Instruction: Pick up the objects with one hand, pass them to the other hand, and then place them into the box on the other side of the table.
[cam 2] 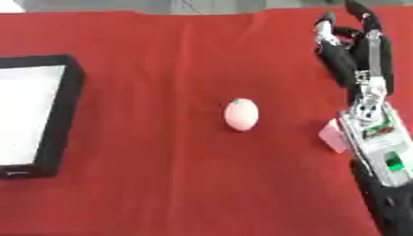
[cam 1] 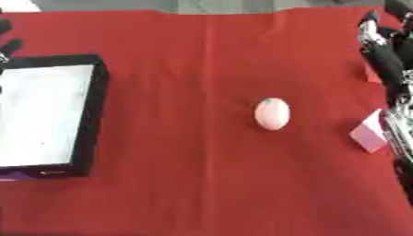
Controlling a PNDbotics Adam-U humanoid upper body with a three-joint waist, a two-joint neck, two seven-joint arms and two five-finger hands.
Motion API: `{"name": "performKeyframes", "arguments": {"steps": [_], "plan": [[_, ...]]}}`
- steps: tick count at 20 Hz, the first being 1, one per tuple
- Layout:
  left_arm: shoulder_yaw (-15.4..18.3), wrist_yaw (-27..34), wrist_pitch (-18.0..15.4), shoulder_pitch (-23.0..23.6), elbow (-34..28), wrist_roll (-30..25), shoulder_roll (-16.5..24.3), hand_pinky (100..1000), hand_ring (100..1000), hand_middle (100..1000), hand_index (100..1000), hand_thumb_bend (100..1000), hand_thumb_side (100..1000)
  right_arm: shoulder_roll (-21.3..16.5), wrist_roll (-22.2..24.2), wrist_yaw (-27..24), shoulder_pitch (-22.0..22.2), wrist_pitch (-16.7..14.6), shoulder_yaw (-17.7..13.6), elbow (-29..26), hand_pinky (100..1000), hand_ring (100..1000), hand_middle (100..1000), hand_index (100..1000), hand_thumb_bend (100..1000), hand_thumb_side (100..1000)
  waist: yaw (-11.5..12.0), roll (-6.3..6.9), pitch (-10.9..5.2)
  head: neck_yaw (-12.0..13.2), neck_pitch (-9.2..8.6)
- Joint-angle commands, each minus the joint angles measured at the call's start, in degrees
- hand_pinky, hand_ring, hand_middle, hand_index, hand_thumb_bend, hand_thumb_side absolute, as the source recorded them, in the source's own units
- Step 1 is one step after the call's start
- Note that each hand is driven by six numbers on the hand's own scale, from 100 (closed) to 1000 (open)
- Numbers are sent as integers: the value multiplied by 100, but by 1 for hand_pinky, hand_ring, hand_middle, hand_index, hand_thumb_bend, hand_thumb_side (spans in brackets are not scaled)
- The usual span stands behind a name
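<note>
Red cloth [cam 2: 161, 184] covers the tabletop, and a pale pink egg-shaped object [cam 2: 241, 114] with a small green spot at its top lies near the middle of it, touched by nothing. The robot's black and silver right hand [cam 2: 355, 50] sits near the tabletop's right edge, beyond and to the right of the egg-shaped object and well apart from it, fingers relaxed and pointing toward the far edge, holding nothing. A small pink-and-white block [cam 1: 369, 132] lies just beside the right forearm. A black-rimmed box with a white inside [cam 1: 90, 115] rests at the left edge. Only dark fingertips of the left hand [cam 1: 9, 44] show at the upper left corner; I cannot tell their state.
</note>
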Motion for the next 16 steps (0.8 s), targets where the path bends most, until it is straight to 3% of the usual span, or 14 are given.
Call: {"name": "performKeyframes", "arguments": {"steps": [1,11,16], "plan": [[6,35,-4,-53,-78,-13,120,873,881,801,746,380,735,-132,-3,-22,-56,-12,-13,-94,748,763,908,883,100,454,7,-3,-95,3,-88],[5,31,-4,-53,-78,-14,122,873,882,801,746,380,735,-133,-11,-22,-61,-6,-22,-91,747,765,910,884,100,476,24,-10,-91,-8,-121],[27,41,-5,-55,-90,13,98,873,882,801,746,381,734,-158,-81,-10,-153,-33,-104,-79,749,769,912,886,100,443,85,-13,-82,-141,-170]]}}
